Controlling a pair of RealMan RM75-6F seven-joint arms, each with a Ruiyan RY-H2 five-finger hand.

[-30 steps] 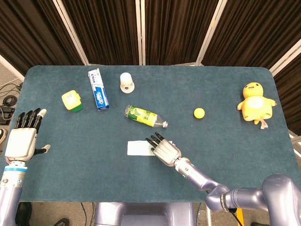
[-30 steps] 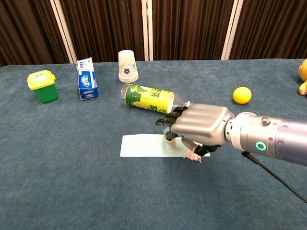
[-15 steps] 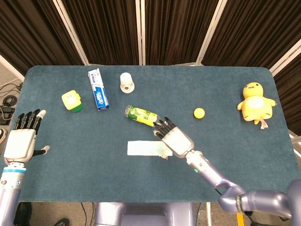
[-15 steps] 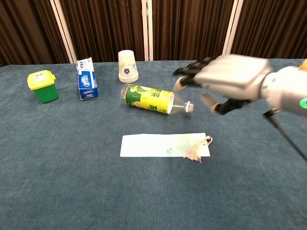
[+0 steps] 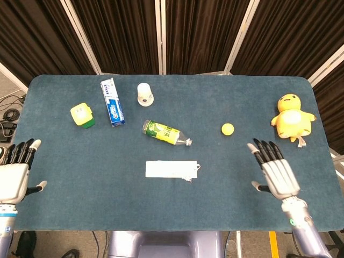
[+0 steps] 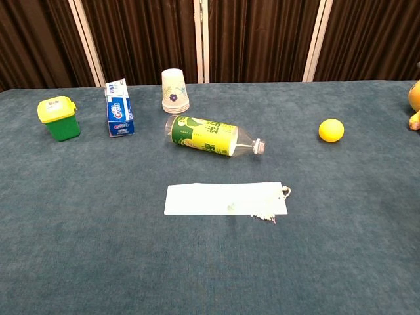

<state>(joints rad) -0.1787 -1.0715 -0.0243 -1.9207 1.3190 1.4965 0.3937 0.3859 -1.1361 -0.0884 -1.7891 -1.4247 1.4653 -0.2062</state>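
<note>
Pale bookmark [image 5: 170, 169] with a tassel, flat on the blue tablecloth [image 5: 97, 199] near the front edge, bare cloth all round it, well apart from both hands. Right hand [image 5: 277, 172] flat near the right front edge, fingers spread and holding nothing; left hand [image 5: 14, 174] likewise at the left edge. Beyond the bookmark, a green bottle [image 5: 165, 133] on its side, then a yellow ball [image 5: 228, 128].

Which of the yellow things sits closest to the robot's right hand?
The yellow ball. It lies just up-left of the right hand; the duck toy and yellow-lidded bin are farther.
</note>
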